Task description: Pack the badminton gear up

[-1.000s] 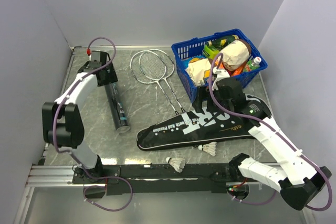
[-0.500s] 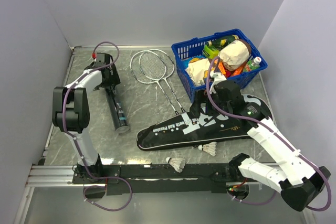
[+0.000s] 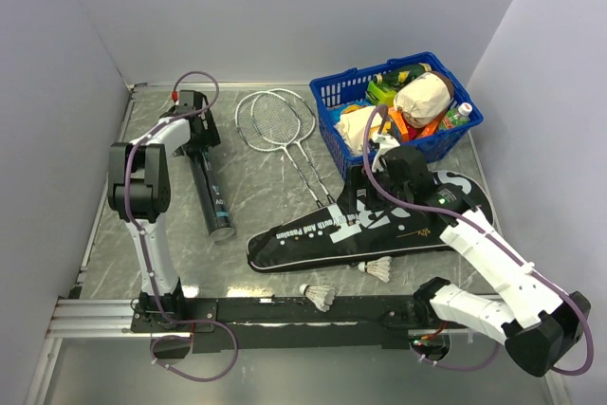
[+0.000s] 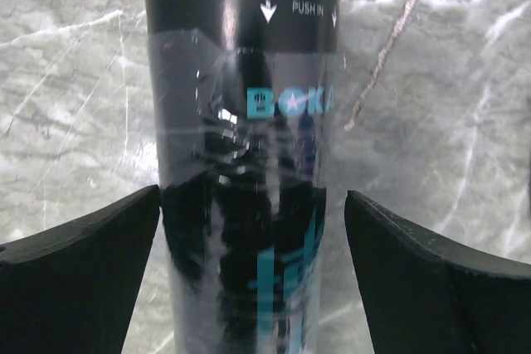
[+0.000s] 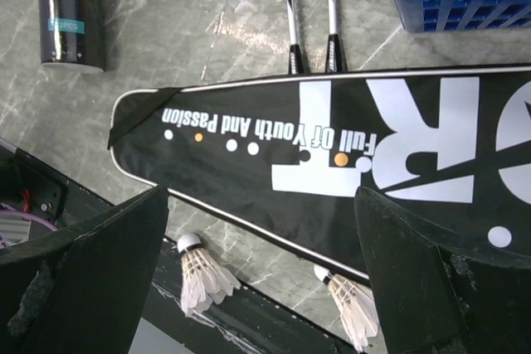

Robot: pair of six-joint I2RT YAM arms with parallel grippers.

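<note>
Two grippers: both are gaping wide, gripping nothing.
left gripper (image 4: 252,205): is straddling the far part of the tube (image 3: 214,198) at ten o'clock on the table (image 3: 261,192), its jaws flanking the tube but not clamped on it, likely lining up a grasp.
tube: is lying flat, its near end pointing toward six o'clock.
rackets (image 3: 275,120): are lying overlapped at twelve o'clock, handles reaching the bag (image 3: 313,234).
bag: is lying flat at five o'clock, probably waiting for the rackets.
right gripper (image 5: 261,205): is hovering over the bag's lettering.
shuttlecocks (image 3: 319,296): are resting at six o'clock, beside the bag.

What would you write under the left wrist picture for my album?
Open left gripper straddling the dark tube that lies on the marble table.
</note>
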